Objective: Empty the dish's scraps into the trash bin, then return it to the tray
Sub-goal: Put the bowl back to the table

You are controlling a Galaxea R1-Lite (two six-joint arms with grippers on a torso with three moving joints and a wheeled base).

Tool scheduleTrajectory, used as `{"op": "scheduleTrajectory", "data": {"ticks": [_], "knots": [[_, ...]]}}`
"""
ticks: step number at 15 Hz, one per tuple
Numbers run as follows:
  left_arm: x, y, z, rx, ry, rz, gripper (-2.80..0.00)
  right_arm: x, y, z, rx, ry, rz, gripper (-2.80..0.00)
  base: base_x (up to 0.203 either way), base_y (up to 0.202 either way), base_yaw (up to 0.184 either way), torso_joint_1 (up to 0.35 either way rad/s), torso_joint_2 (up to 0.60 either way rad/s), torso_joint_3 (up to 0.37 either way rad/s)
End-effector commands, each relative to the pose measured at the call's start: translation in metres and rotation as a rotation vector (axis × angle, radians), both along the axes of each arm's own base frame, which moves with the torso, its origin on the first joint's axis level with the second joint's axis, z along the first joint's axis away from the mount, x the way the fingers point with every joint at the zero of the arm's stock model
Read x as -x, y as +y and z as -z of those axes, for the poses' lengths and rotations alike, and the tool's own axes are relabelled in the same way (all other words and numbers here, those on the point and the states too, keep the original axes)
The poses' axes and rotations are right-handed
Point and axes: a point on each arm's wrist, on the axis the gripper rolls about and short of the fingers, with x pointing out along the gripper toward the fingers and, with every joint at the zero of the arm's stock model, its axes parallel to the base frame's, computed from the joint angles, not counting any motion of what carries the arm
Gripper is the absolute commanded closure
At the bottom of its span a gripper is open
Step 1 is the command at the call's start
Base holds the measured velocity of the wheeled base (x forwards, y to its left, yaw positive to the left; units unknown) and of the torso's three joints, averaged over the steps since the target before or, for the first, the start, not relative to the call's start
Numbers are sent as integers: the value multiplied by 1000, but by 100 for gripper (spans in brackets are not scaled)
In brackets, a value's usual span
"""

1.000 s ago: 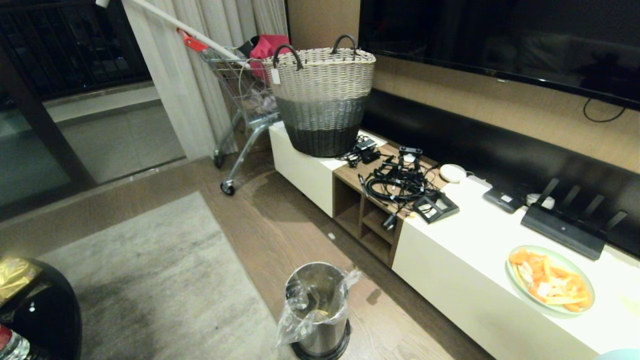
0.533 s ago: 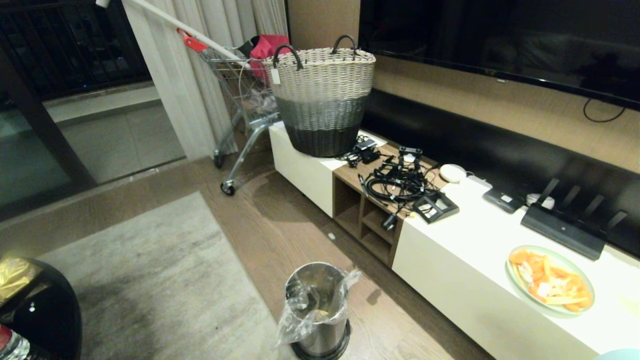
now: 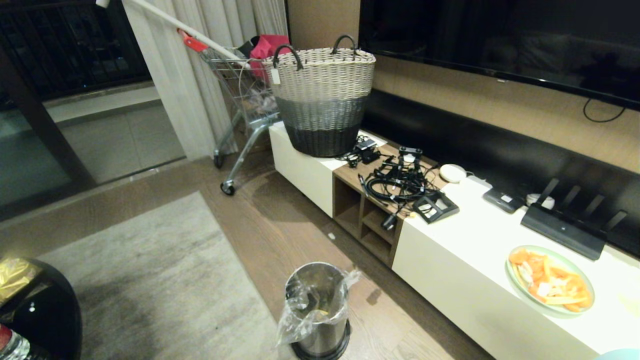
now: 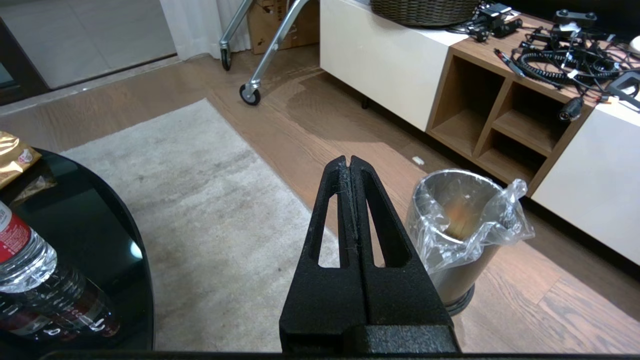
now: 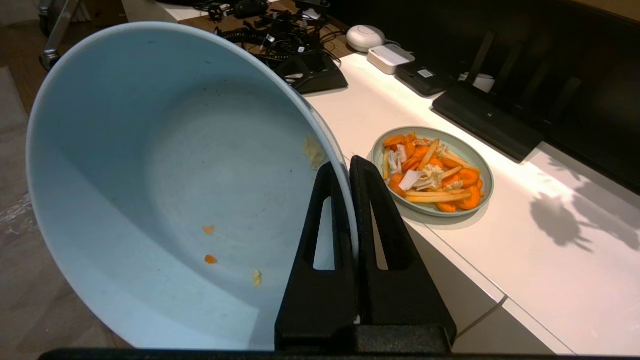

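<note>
A big woven cream-and-grey handled basket stands at the far end of the long white low cabinet, with a tangle of black cables beside it and a wire shopping cart further back. On the cabinet's near right sits a shallow pale-green plate heaped with orange and white slices. The small shiny steel trash bin, lined with crinkled clear plastic, stands on the wood floor near the cabinet front; something yellowish lies inside. The right gripper pinches the rim of the small pale bluish-white bowl, which is tilted and holds only a few orange and yellow crumbs. The left gripper hangs empty, fingers pressed together, above the grey rug.
</note>
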Motion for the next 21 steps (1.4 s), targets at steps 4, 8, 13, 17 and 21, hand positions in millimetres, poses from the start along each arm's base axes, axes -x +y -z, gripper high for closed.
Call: {"op": "scheduleTrajectory", "data": {"ticks": [4,8,13,17,21], "knots": [[0,0,0,2,-1,1,0,0,0,0,1,1,0,0,0,0,0,0,0,0],[0,0,0,2,-1,1,0,0,0,0,1,1,0,0,-158,0,0,-2,5,0],[0,0,0,2,-1,1,0,0,0,0,1,1,0,0,-187,0,-1,-2,3,1],[0,0,0,2,-1,1,0,0,0,0,1,1,0,0,-188,0,-1,3,2,3],[0,0,0,0,-1,1,0,0,0,0,1,1,0,0,-185,0,-1,1,2,5]]}}
